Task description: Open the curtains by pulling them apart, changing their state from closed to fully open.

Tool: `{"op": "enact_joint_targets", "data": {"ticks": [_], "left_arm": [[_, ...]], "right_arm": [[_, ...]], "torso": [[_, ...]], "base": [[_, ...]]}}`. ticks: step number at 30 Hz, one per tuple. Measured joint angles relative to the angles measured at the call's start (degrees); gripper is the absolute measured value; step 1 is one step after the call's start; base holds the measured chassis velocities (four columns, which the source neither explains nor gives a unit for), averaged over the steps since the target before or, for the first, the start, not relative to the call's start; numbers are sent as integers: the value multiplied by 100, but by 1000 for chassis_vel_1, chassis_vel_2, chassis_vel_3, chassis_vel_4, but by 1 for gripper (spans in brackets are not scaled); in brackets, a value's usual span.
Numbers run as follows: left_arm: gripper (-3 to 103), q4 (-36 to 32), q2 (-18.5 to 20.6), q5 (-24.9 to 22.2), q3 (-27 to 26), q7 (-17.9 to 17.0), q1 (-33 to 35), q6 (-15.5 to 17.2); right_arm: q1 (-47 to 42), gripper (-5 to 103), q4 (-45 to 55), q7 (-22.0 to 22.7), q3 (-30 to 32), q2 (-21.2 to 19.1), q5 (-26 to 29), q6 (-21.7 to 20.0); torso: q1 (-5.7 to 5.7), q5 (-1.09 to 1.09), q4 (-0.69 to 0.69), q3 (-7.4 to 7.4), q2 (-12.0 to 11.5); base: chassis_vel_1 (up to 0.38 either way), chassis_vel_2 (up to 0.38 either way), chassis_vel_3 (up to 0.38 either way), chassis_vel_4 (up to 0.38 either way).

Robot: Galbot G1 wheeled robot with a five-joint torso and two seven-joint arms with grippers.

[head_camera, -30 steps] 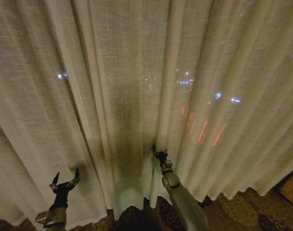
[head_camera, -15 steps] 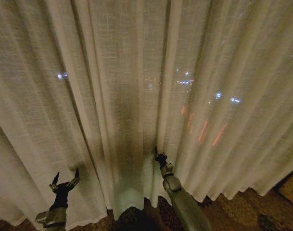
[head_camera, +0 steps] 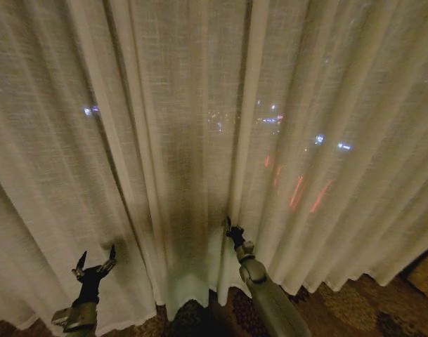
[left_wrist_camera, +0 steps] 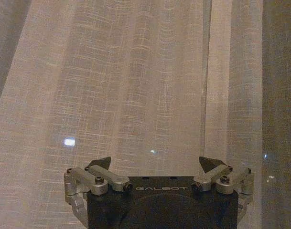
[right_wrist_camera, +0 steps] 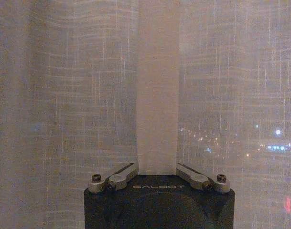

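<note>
A: Where are the curtains (head_camera: 199, 140)?
B: Hanging shut across the whole head view, sheer cream pleats down to the patterned carpet (head_camera: 354, 309) at 5 o'clock. City lights glow through the weave (blue-white and red dots, mostly 2 to 3 o'clock).

A: Right end effector (head_camera: 232, 229)?
B: Near 6 o'clock of the head view, arm reaching up from the bottom edge, tip pushed into the middle pleats. In the right wrist view a thick vertical fold (right_wrist_camera: 157, 95) runs straight down between its fingers (right_wrist_camera: 117, 174). Fingers look closed in on that fold, pinching it.

A: Left end effector (head_camera: 95, 261)?
B: Around 7 o'clock, low, just before the left panel. Fingers spread wide, tips apart, nothing between them. Left wrist view shows both fingertips (left_wrist_camera: 210, 164) standing clear of the cloth.
</note>
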Motion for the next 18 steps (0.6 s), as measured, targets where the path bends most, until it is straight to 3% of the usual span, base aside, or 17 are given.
{"op": "enact_joint_targets", "data": {"ticks": [11, 18], "left_arm": [[100, 0, 1, 0, -1, 0, 0, 0], [100, 0, 1, 0, 0, 0, 0, 0]], "right_arm": [[17, 0, -48, -39, 43, -24, 89, 41], [20, 0, -63, -80, 58, -33, 101, 62]], "torso": [[0, 0, 1, 0, 0], [0, 0, 0, 0, 0]], "base": [[-35, -39, 46, 46], [-209, -201, 188, 179]]}}
